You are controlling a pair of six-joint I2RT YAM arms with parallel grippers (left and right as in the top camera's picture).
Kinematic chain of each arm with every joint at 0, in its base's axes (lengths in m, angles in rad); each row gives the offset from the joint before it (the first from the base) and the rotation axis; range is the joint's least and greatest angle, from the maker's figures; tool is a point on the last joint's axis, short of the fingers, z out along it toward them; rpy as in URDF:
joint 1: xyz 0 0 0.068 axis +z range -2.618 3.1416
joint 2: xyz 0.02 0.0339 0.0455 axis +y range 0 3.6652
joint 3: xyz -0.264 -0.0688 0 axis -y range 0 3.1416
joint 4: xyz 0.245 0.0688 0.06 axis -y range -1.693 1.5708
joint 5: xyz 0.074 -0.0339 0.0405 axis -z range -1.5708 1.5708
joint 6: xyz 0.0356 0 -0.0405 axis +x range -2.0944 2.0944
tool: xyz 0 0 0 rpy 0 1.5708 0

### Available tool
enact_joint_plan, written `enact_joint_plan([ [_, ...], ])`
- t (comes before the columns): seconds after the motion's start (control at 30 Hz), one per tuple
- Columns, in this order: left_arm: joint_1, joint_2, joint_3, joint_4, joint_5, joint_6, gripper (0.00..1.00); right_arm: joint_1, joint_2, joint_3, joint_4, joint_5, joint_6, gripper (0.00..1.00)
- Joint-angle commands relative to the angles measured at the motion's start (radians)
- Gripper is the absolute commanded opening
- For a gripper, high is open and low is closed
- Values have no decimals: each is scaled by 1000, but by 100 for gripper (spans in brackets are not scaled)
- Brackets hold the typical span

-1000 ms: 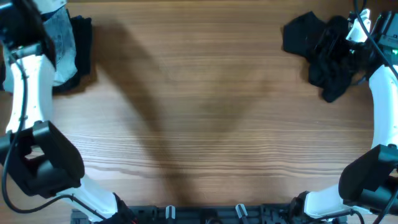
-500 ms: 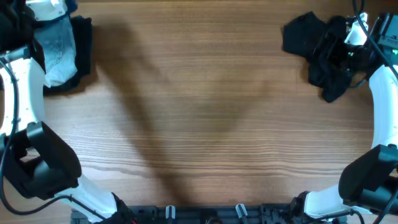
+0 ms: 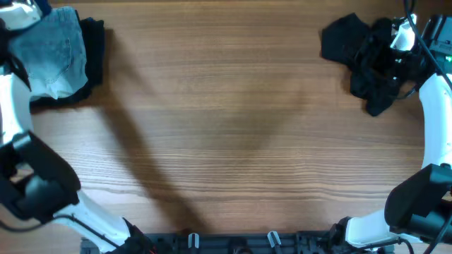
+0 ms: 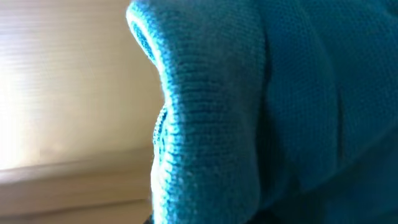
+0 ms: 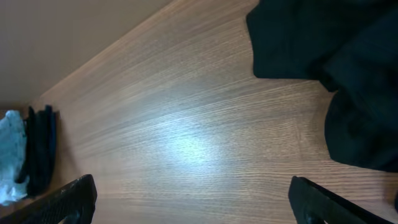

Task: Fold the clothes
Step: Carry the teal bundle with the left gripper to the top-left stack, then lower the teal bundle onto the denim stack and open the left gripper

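Note:
A light blue denim garment [image 3: 56,53] lies on a stack of black clothes [image 3: 93,49] at the far left; it also shows in the right wrist view [image 5: 11,155]. A crumpled black clothes pile [image 3: 353,42] lies at the far right and shows in the right wrist view [image 5: 329,68]. My right gripper [image 5: 199,205] is wide open and empty, hovering over bare wood beside that pile [image 3: 387,56]. A teal knit fabric [image 4: 261,112] fills the left wrist view and hides the left jaws. The left arm [image 3: 10,77] reaches to the far left corner.
The wooden table [image 3: 233,134] spreads between the two piles. Cables and a device [image 3: 438,42] sit at the far right edge. The arm bases and a black rail [image 3: 233,243] stand along the near edge.
The left arm has swung left and away from the folded stack, uncovering the denim garment on top. The right arm has not moved.

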Motion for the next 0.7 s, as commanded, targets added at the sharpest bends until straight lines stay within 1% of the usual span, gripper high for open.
enact_joint_plan([
  [0.0, -24, 105, 19, 26, 36, 5, 4, 2, 6, 8, 3, -31, 11, 99],
  [0.07, -32, 133, 19, 79, 23, 4, 4, 2, 6, 8, 4, -30, 10, 99],
  [0.13, -37, 144, 19, 179, 23, 3, 4, 2, 6, 8, 6, -30, 10, 99],
  [0.17, -43, 144, 19, 285, 23, -19, 4, 2, 6, 8, 8, -30, 10, 99],
  [0.2, -47, 144, 28, 358, 23, -60, 4, 2, 6, 8, 10, -30, 10, 99],
  [0.23, -48, 144, 43, 390, 23, -87, 4, 2, 6, 8, 12, -30, 10, 99],
  [0.3, -53, 144, 88, 393, 23, -127, 4, 2, 6, 8, 12, -31, 10, 100],
  [0.37, -60, 144, 132, 368, 23, -135, 4, 2, 6, 8, 10, -31, 11, 100],
  [0.43, -71, 144, 148, 352, 23, -173, 4, 2, 6, 8, 11, -31, 11, 100],
  [0.47, -73, 144, 148, 312, 24, -176, 4, 2, 6, 8, 11, -31, 11, 100],
  [0.5, -74, 146, 148, 233, 25, -176, 4, 2, 6, 8, 11, -31, 10, 99],
  [0.6, -79, 161, 148, -52, 46, -176, 4, 2, 6, 8, 14, -31, 10, 99],
  [0.67, -79, 171, 148, -211, 42, -177, 4, 2, 6, 8, 13, -31, 10, 99],
])
